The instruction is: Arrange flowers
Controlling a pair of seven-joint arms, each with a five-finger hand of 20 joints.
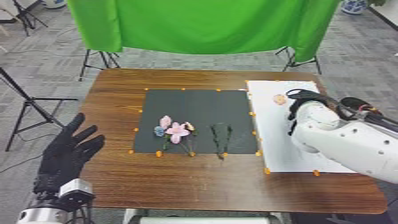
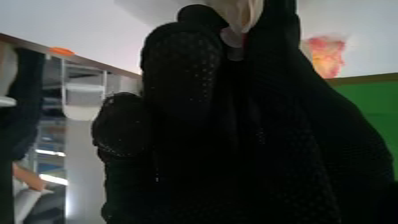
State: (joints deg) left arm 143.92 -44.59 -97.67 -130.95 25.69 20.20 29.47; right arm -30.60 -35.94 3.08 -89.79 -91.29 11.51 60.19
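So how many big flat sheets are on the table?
2. One is a dark sheet in the middle, with flowers on it. The other is a white sheet to its right, partly hidden by the right hand and arm.

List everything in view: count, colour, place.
flowers: at least three, pink, pale pink, blue, on the dark sheet
sprigs: two, dark green, beside them
flower head: one, peach, far end of the white sheet
petals: pale, count unclear, in the right hand
sheets: two, dark mid-table, white at right
markers: several, orange, along both sheets
table: one, brown, beneath
cloth: one, green, beyond
stands: several, black, around
arms: two, white
hands: two, black, left hand open, right over white sheet
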